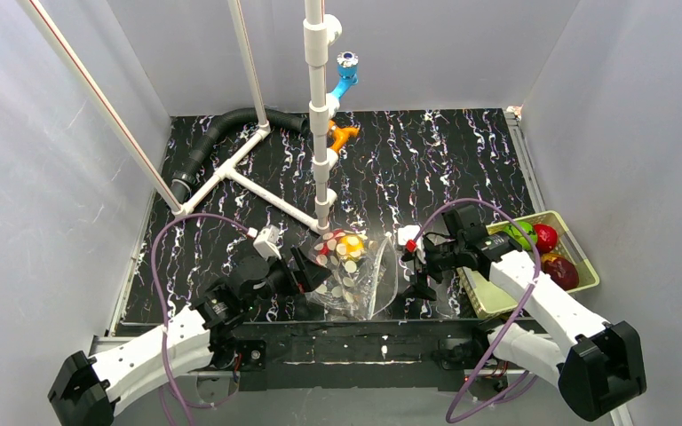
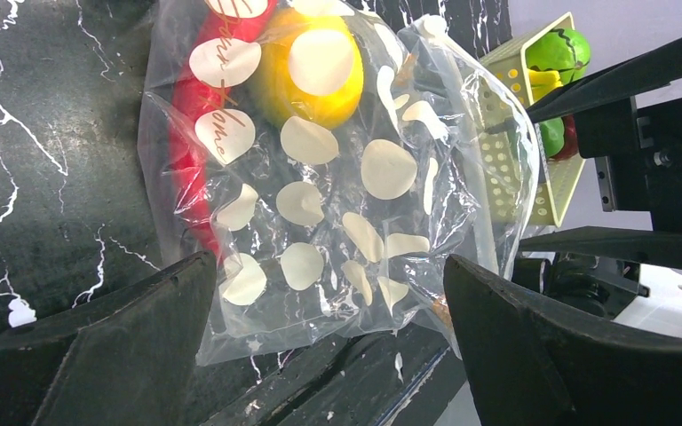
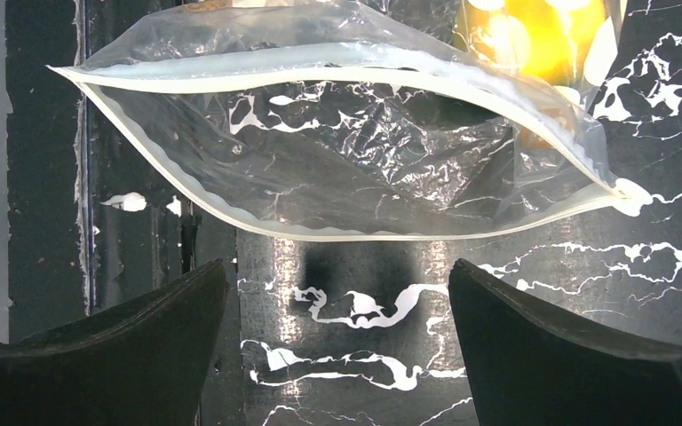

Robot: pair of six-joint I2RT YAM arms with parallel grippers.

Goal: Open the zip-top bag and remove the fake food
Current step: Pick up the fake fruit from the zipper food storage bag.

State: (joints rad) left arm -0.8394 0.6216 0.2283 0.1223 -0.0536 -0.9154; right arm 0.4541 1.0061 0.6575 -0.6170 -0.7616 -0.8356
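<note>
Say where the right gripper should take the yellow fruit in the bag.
Go in through the bag's open mouth, which gapes toward the right gripper. Pinch the yellow fruit across its rounded sides; it lies deep inside beside a red piece, so plastic likely blocks any other approach.

The zip-top bag (image 1: pixel 355 280) lies on the dark marbled worktop (image 1: pixel 426 169) at about 6 o'clock. It is clear and crinkled, and one face is printed with round whitish dots. Its mouth (image 3: pixel 337 133) gapes toward 3 o'clock, the white zip strips bowed well apart. Fake food (image 1: pixel 344 243) sits inside at the bag's 12 o'clock end, a yellow piece (image 2: pixel 311 89) touching a red piece (image 2: pixel 186 133). More green (image 1: pixel 522 232) and red (image 1: pixel 546 237) pieces lie in the mesh basket (image 1: pixel 577 238) at 3 o'clock.
</note>
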